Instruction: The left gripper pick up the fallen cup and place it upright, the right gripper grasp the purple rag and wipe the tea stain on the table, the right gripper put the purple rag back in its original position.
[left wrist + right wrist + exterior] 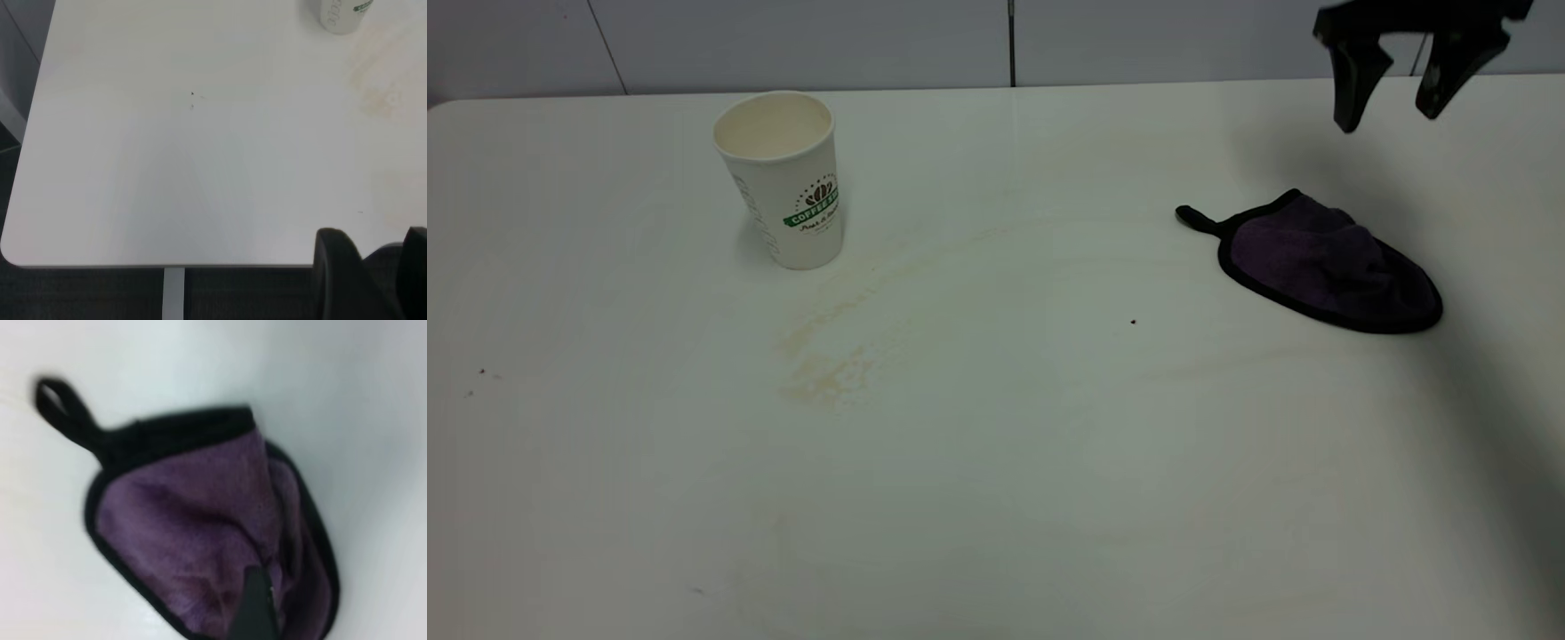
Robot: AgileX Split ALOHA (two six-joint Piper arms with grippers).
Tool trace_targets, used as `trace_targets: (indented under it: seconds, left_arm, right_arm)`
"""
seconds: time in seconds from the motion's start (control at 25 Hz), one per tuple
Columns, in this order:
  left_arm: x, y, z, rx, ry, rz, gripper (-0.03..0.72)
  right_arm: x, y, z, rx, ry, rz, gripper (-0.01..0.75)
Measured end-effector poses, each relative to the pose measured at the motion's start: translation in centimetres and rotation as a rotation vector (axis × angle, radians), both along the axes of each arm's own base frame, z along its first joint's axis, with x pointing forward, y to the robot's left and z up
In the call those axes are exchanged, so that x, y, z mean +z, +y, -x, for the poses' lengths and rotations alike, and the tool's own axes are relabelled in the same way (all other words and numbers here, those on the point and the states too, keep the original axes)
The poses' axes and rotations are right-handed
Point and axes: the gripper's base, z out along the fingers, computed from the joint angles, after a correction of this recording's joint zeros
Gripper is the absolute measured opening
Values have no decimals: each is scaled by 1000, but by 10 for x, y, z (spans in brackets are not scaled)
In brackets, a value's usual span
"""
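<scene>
The rag (1325, 262), purple with a black border and a hanging loop, lies crumpled and flat on the table (996, 498), well to the right of the cup (783, 178) and apparently put back. The right gripper (1396, 102) hangs above the rag, slightly behind it, jaws spread wide and empty, apparently leaving the bunched cloth. Between rag and cup, nearer the cup, the tea stain (827, 364) is a pale brown smear with faint streaks trailing toward the cup's base, but wiping seems done. The cup stands upright, mouth up, so its step looks finished. The left gripper (373, 277) sits off the table's edge, well away from the cup, apparently parked; its fingers look parted with nothing between them.
</scene>
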Motion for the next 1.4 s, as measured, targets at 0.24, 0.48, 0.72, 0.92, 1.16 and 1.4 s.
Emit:
trace_targets:
  seconds: [0.24, 0.48, 0.72, 0.92, 1.16, 1.4]
  left_arm:
    - [0, 0, 0, 0, 0, 0, 253]
    - [0, 0, 0, 0, 0, 0, 253]
    - [0, 0, 0, 0, 0, 0, 253]
    - [0, 0, 0, 1, 0, 1, 253]
    - [0, 0, 0, 1, 0, 1, 253]
    - [0, 0, 0, 1, 0, 1, 253]
  right_arm:
    - [79, 31, 33, 73, -61, 4, 728]
    - [159, 27, 109, 98, -87, 24, 728]
    - [224, 8, 209, 103, -175, 41, 722]
    - [236, -3, 296, 75, -211, -8, 704]
    - [212, -18, 386, -22, -226, -48, 681]
    - [181, -30, 460, -56, -379, -96, 658]
